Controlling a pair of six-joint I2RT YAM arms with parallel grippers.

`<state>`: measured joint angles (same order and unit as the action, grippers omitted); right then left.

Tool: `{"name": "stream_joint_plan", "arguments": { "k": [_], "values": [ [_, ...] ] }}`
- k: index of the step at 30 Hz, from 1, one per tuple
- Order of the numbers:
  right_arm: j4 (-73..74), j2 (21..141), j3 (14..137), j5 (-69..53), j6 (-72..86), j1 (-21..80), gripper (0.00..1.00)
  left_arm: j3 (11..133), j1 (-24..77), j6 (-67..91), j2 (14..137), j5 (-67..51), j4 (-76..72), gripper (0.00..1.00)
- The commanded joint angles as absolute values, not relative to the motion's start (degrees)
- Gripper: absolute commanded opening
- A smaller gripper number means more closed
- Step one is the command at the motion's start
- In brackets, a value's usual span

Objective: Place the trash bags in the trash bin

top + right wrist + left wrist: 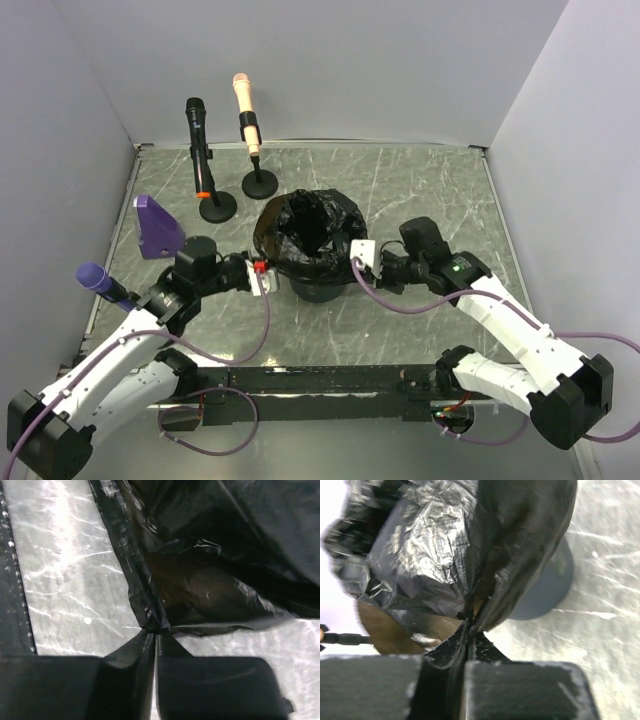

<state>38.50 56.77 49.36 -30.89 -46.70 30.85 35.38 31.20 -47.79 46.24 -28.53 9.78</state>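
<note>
A black trash bag (308, 232) is spread over the round dark trash bin (322, 290) in the middle of the table, its mouth open upward. My left gripper (264, 276) is shut on the bag's left edge; in the left wrist view the film (440, 555) runs into the closed gripper (470, 630), with the bin's base (545, 592) behind. My right gripper (358, 256) is shut on the bag's right edge; in the right wrist view the film (210, 570) is pinched at the gripper (156, 632).
Two microphones on round black stands stand at the back left: a black one (196, 125) and a beige one (244, 105). A purple wedge (156, 225) and a purple-headed microphone (98, 281) lie at the left. Grey walls enclose the marble table (420, 190).
</note>
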Motion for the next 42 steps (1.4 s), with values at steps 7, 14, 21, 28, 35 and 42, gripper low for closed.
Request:
{"name": "stream_joint_plan", "arguments": {
  "k": [7, 14, 21, 28, 35, 42],
  "values": [
    [31.0, 55.8, 38.4, -22.7, -50.7, 31.9, 0.00, 21.0, 34.2, -49.9, 40.2, -23.8, 4.7, 0.01],
    [36.6, 55.6, 39.8, -23.3, -50.1, 31.9, 0.22, 20.8, 34.3, -46.8, 41.2, -24.0, 4.1, 0.54],
    [59.9, 52.4, 61.7, -26.3, -50.5, 30.5, 0.52, 29.6, 34.3, -39.6, 34.6, -21.5, 21.2, 0.81],
    [70.8, 70.6, 94.2, -32.7, -42.7, 31.1, 0.51, 31.7, 34.3, -32.2, 27.3, -22.6, 33.7, 0.88],
    [73.1, 93.0, 112.2, -32.6, -47.0, 38.1, 0.48, 28.7, 26.3, -28.3, 26.0, -24.3, 26.8, 0.87],
    [65.3, 101.0, 107.2, -27.2, -49.8, 39.0, 0.43, 27.3, 21.2, -26.7, 22.6, -26.7, 27.9, 0.86]
  ]
}}
